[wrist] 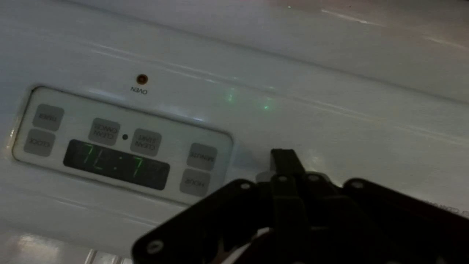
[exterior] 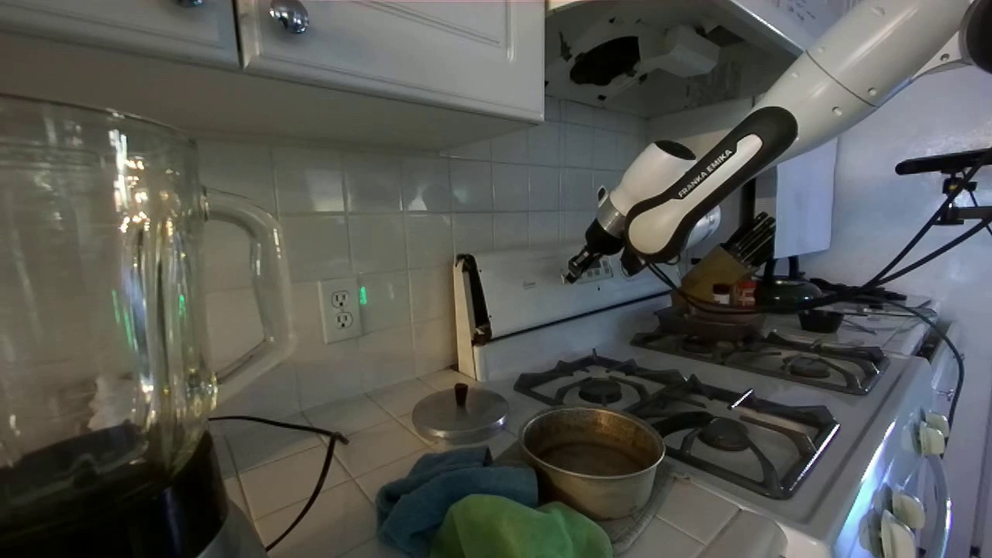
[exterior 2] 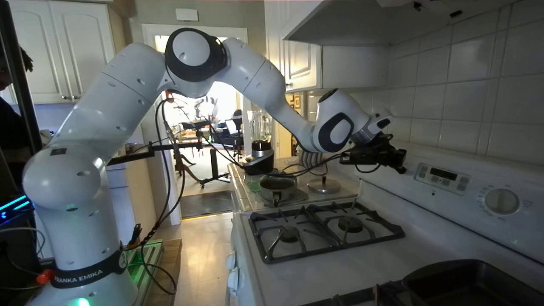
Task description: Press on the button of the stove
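Black hand (wrist: 288, 161) stands closed near stove buttons (wrist: 145, 142).

“FRANKA EMIKA” is being borne by the Panda arm (exterior: 705, 174); “OVEN”, “TIMER”, “CLOCK”, “CLEAN”, “MINUTE”, “HOUR” by the backguard (wrist: 175, 145).

All three views are dim. In an exterior view, glare streaks the glass blender jar (exterior: 155, 256) at nine o'clock; bluish-white sheen coats the front of the gas range (exterior: 872, 480) at four. In an exterior view, the doorway (exterior 2: 225, 97) between ten and eleven is blown out, a warm gleam lying on the floor (exterior 2: 199, 250) at seven. The wrist view is soft: lettering on the keypad buttons (wrist: 146, 142) blurs, green glints dot the back control panel (wrist: 329, 146) at one, and toward five the Robotiq gripper (wrist: 288, 161) is nearly pure silhouette.
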`<state>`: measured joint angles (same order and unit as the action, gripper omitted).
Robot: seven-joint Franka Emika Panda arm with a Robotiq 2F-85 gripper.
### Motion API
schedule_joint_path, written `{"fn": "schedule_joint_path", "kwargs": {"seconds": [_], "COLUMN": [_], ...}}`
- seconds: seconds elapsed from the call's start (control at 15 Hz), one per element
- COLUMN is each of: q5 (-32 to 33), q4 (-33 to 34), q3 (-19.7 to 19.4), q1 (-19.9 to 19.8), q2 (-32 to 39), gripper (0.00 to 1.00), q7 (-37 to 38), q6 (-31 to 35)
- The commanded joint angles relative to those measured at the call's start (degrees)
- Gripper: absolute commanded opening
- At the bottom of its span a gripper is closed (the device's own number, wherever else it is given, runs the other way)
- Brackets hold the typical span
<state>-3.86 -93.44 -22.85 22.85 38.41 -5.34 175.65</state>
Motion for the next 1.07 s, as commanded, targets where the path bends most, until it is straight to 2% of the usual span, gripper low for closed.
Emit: {"fn": "schedule_joint_path", "kwargs": {"seconds": [0.0, 0.53, 0.6, 1.0], "q5": [-0.47, -0.60, 4.79, 8.03], "q4": [1.70, 3.85, 3.91, 5.73], "q3": [0.48, 0.80, 3.06, 6.06], "q1": [-0.41, -0.83, -3.20, -5.64], "q2": [0.30, 1.33, 0.79, 1.16], "gripper": [0.00, 0.00, 0.00, 0.00], "q7": [0.34, 0.48, 4.33, 6.98], "q6": [-2.08, -3.13, -3.20, -4.02]}}
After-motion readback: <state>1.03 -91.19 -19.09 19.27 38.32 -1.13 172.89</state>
